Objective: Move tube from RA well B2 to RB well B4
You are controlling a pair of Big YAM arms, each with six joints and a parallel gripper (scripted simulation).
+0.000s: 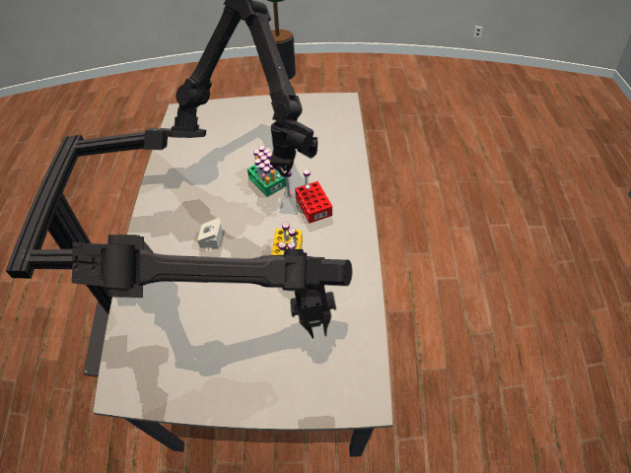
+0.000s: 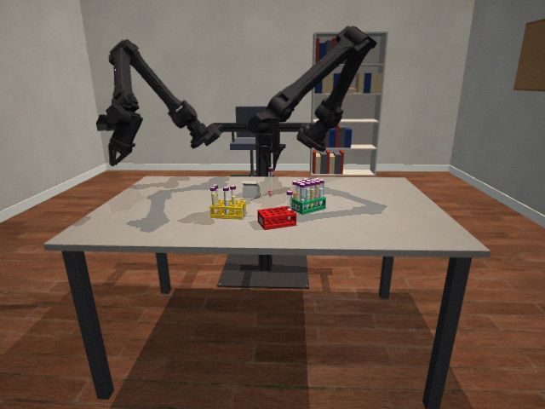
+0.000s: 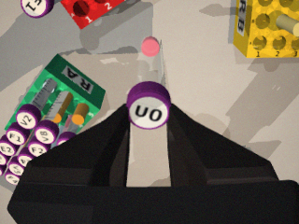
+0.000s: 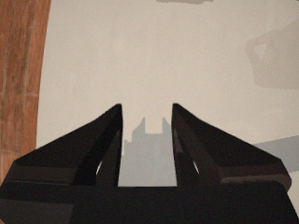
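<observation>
The purple-capped tube (image 1: 289, 184) (image 2: 270, 181) (image 3: 149, 106) hangs above the table (image 1: 245, 397) (image 2: 175, 238) (image 4: 93, 70), gripped by the left gripper (image 1: 285, 171) (image 2: 276, 166) (image 3: 149, 113) between the green rack (image 1: 266, 187) (image 2: 309, 211) (image 3: 77, 81) and yellow rack (image 1: 276, 244) (image 2: 227, 216) (image 3: 241, 47), while the right gripper (image 1: 319, 336) (image 2: 113, 164) (image 4: 147, 113), jaws parted and holding nothing, hovers inward from the table's far long edge from the bases.

Left jaws (image 1: 284, 170) (image 2: 276, 166) closed on tube, pointing down; right jaws (image 1: 319, 334) (image 2: 113, 164) parted, between them nothing.

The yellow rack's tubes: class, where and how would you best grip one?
Grip just under the purple cap, coming from above with the tool's fingers either side. Each tube stands upright in the yellow rack, its slim upper part clear of the wells; neighbours probably limit a sideways approach.
</observation>
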